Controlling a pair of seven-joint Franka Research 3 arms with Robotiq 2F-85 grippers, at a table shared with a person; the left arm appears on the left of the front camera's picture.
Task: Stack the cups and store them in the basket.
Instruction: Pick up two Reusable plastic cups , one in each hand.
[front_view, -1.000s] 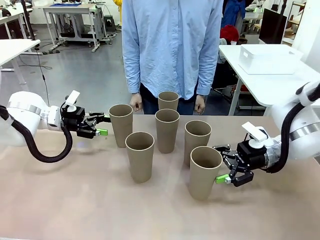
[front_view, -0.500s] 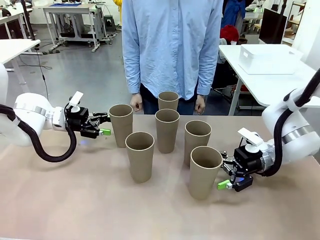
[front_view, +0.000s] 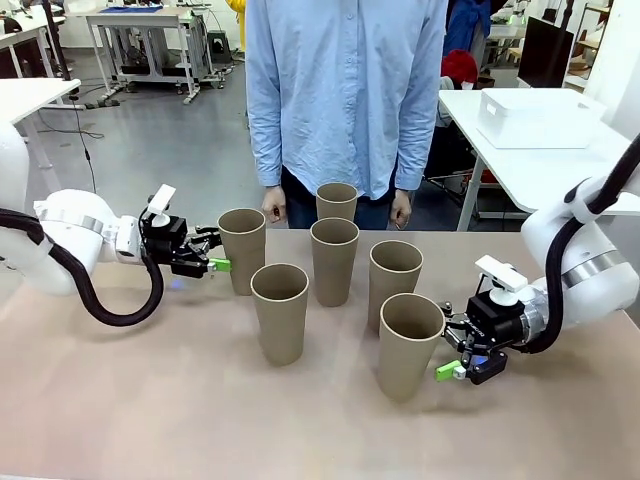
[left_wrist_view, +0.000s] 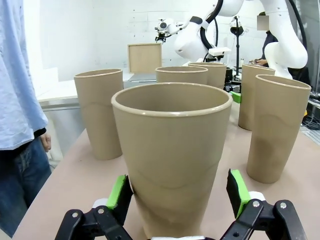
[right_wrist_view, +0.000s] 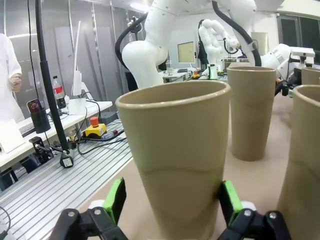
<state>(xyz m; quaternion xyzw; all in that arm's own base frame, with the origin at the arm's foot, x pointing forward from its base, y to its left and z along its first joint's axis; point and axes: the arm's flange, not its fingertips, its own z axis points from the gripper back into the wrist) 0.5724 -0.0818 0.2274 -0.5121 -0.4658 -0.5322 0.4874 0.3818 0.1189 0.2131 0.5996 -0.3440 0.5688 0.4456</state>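
Both my arms come in low from the sides, forearms nearly level over the table (front_view: 150, 400). My left gripper (front_view: 213, 260) is spread wide, with the back-left cup (front_view: 242, 250) sitting between the green pads (left_wrist_view: 120, 192), not squeezed. My right gripper (front_view: 455, 364) is spread the same way around the nearest right cup (front_view: 408, 345). All six cups stand upright and unstacked. The white basket (front_view: 537, 117) sits on the side table (front_view: 560, 170) far right.
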